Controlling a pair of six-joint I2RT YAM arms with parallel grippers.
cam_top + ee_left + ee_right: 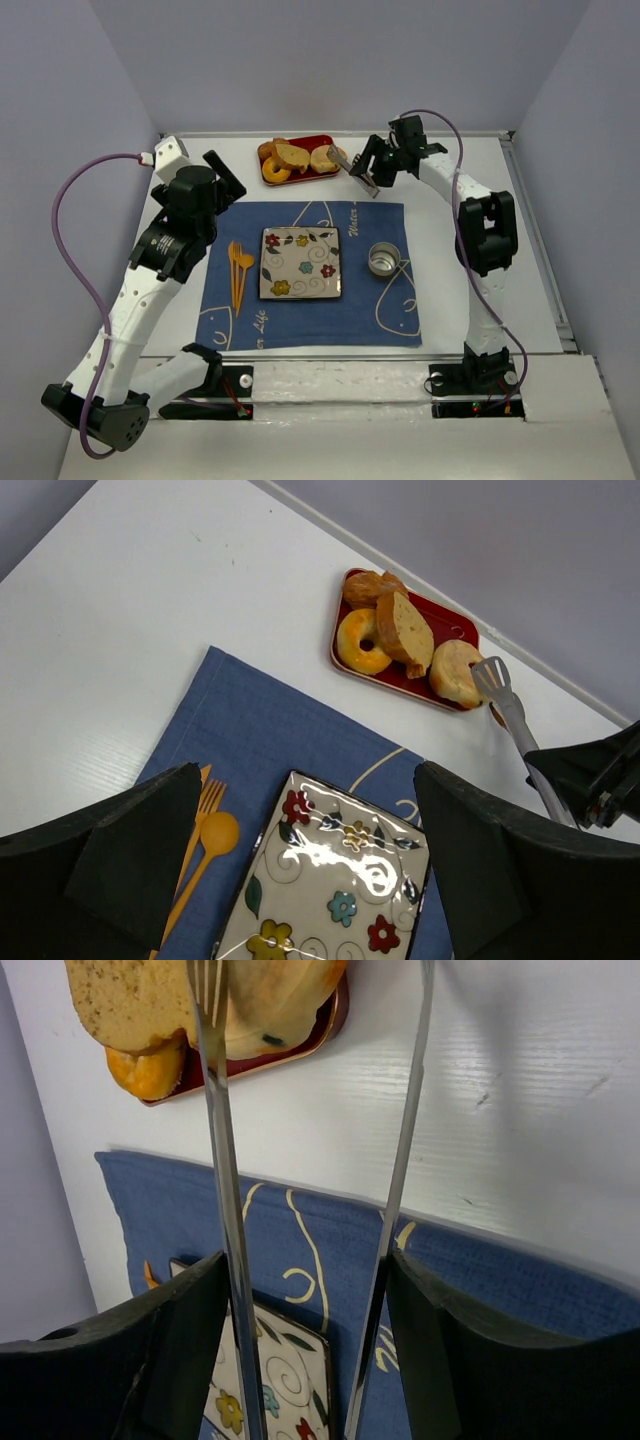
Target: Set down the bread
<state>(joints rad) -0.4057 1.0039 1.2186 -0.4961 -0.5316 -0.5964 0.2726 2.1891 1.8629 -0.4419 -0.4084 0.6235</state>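
Observation:
The bread [323, 160] [455, 672] [285, 1000], a round pale tan bun, lies at the right end of the red tray [318, 140] [440, 625]. My right gripper [385, 160] [305, 1260] is shut on metal tongs [358, 172] [510, 715] [222, 1190], whose arms stand spread. One tong tip reaches over the bread's edge, and the other arm runs past the tray's right side. The bread rests in the tray. My left gripper [222, 175] [308, 775] hangs open and empty high up near the blue mat's back left corner.
The tray also holds an orange-yellow ring doughnut [274, 172] [362, 642] and a toasted slice [292, 156] [405, 630]. The plate sits on a blue mat [220, 300], with an orange fork and spoon [240, 270] on its left and a metal cup [383, 259] on its right.

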